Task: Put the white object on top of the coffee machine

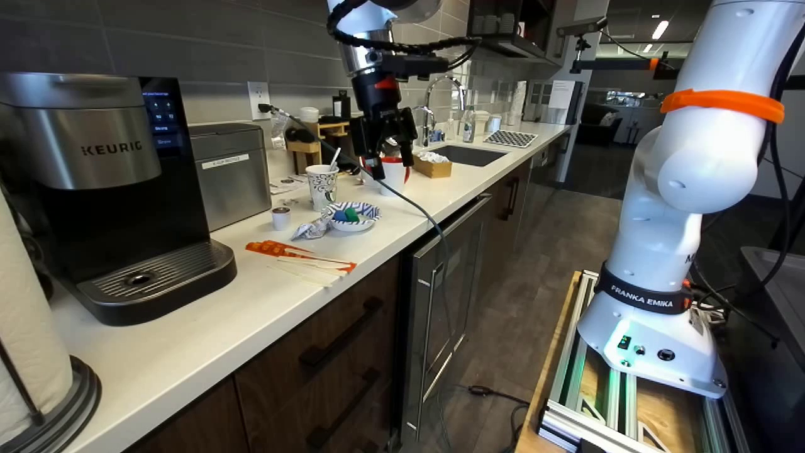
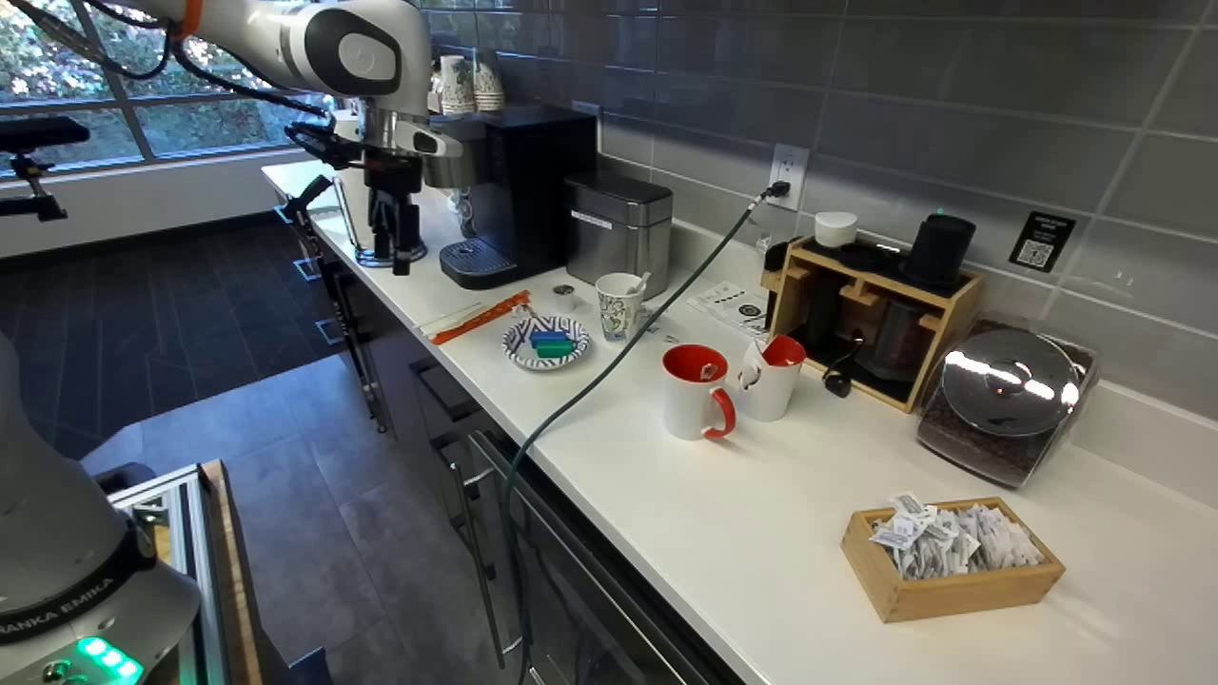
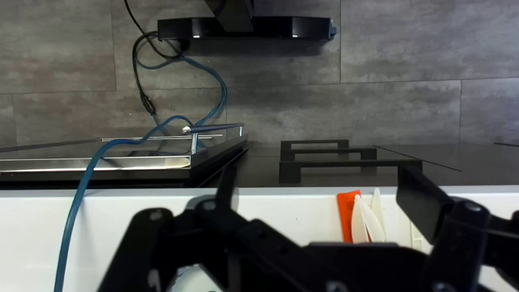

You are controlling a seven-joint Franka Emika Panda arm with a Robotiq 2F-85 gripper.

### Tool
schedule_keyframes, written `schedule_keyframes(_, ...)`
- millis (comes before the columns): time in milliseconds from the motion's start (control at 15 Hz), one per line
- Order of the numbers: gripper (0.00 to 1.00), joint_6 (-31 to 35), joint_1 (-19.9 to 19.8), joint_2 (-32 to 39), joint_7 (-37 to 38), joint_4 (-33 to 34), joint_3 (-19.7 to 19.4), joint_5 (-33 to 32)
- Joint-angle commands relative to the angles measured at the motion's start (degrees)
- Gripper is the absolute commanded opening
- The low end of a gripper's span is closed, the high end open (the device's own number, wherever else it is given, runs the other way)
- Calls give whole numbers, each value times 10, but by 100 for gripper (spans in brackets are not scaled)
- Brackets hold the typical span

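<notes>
The white object (image 2: pixel 835 229) is a small plain white cup on top of the wooden shelf by the wall; it also shows in an exterior view (image 1: pixel 309 114). The black and silver Keurig coffee machine (image 1: pixel 82 148) stands at one end of the counter, also seen in an exterior view (image 2: pixel 540 181). My gripper (image 1: pixel 393 167) hangs pointing down, high over the counter's front side, apart from both; it also shows in an exterior view (image 2: pixel 393 259). In the wrist view the gripper (image 3: pixel 320 198) has its fingers wide apart with nothing between them. The white object and coffee machine are outside the wrist view.
A steel box (image 2: pixel 618 228) stands beside the coffee machine. A patterned dish (image 2: pixel 519 354), a paper cup (image 2: pixel 617 309), red-and-white mugs (image 2: pixel 687 409) and orange packets (image 3: pixel 346 215) lie on the counter. A cable (image 2: pixel 618 357) runs from the wall outlet across the counter.
</notes>
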Motion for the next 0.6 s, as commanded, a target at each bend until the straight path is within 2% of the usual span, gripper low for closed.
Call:
schedule_keyframes(0, 100, 92, 19, 41, 22, 17, 0, 6)
schedule_keyframes(67, 100, 128, 23, 55, 13, 23, 1, 5)
schedule_keyframes(267, 100, 223, 36, 107, 6, 49, 4, -54)
schedule_keyframes(533, 100, 251, 54, 168, 46, 97, -19, -248)
